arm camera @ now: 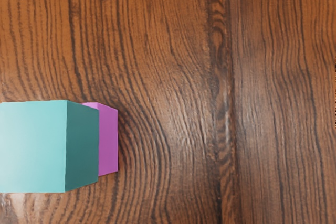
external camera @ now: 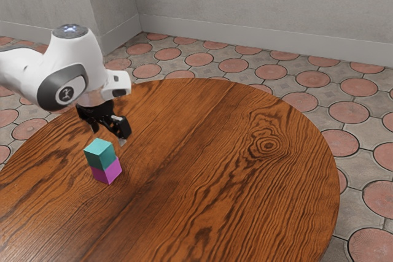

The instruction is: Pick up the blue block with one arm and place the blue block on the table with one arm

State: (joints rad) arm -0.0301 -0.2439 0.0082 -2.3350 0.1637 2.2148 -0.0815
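One blue block [external camera: 99,154] sits atop one purple block [external camera: 107,173], near one released tool [external camera: 108,135].

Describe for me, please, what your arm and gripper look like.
My arm is white and rounded, with a dark grey ring framing a round dark badge and a grey cap showing small bluish-white lights. The gripper is black and two-fingered.

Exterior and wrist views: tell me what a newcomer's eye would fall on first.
Probably the small stack on the round wooden table: a teal block resting on a magenta block, vivid against the brown grain. Next would likely come the white arm entering from the exterior view's left, its black end effector open above the table, close to the stack.
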